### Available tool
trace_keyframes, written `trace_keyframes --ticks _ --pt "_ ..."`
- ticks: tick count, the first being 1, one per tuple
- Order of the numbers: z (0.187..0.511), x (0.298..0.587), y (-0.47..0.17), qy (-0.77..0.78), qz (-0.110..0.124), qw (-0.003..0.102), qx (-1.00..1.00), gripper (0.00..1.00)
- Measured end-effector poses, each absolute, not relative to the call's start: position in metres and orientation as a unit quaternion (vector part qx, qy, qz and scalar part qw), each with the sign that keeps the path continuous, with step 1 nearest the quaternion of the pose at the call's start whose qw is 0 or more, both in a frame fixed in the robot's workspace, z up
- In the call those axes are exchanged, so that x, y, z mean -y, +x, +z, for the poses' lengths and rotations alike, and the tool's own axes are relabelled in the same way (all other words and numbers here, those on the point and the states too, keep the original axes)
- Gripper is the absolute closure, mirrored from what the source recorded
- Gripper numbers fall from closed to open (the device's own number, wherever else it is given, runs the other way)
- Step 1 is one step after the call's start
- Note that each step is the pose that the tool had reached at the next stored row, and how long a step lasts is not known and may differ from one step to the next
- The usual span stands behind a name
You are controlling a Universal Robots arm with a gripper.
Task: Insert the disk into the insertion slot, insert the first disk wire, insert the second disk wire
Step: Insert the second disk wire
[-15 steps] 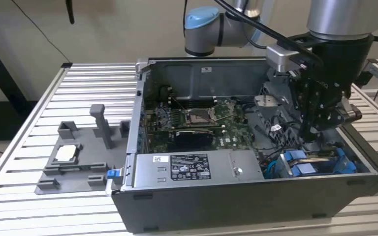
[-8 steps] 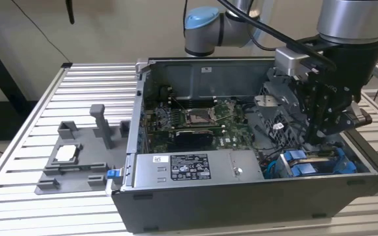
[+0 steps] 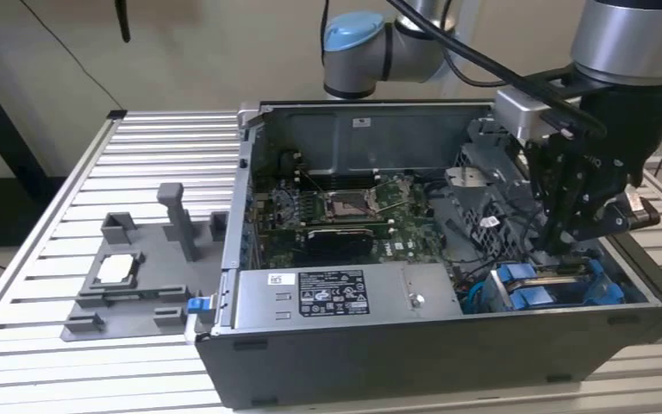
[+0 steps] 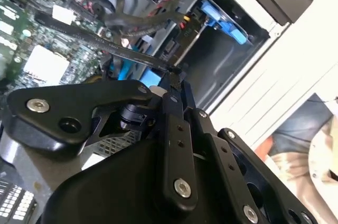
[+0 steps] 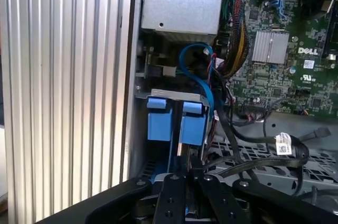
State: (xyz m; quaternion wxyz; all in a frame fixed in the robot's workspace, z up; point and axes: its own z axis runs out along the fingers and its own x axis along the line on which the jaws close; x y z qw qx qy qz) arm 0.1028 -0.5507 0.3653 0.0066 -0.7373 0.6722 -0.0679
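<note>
Arm is reaching down into the open case (image 3: 423, 366), at the front corner on the exterior view's right. The fingers (image 3: 555, 248) sit just above the blue drive hardware there.

Finger state: we read them as pinched together with no visible gap. In the second wrist view the fingers (image 4: 176, 82) narrow to one tip. The end of a black flat wire (image 4: 105, 44) meets that tip, and the wire runs taut from there back over the motherboard (image 4: 21, 28). We call that a grip on the wire end.

The disk (image 5: 191, 123): its blue carrier is seated in the insertion slot (image 5: 171, 95), with two blue tabs side by side against the slot's grey metal lip. In the first wrist view the fingers (image 5: 188, 167) are just beside the carrier, at the tab nearer the motherboard. We can't tell whether the wire end touches the disk. A blue wire (image 5: 209, 84) loops over the same bay.

Outside the case, on the slatted counter (image 3: 66, 379), a grey fixture (image 3: 135, 302) holds a small silver chip (image 3: 116, 270), well apart from the arm.
</note>
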Motion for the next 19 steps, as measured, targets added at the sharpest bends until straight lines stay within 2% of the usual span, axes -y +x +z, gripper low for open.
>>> trace_keyframes --ticks 3,5,7,12,19 --pt "0.365 0.551 0.103 -0.735 -0.05 0.026 -0.676 0.84" --pt "0.365 0.551 0.103 -0.734 -0.044 0.032 -0.676 0.84" --pt "0.365 0.553 0.104 -0.735 -0.04 0.03 -0.677 0.84" --pt "0.364 0.556 0.109 -0.735 -0.022 0.014 -0.677 0.84" --pt "0.361 0.559 0.116 -0.735 -0.012 0.017 -0.678 0.84"
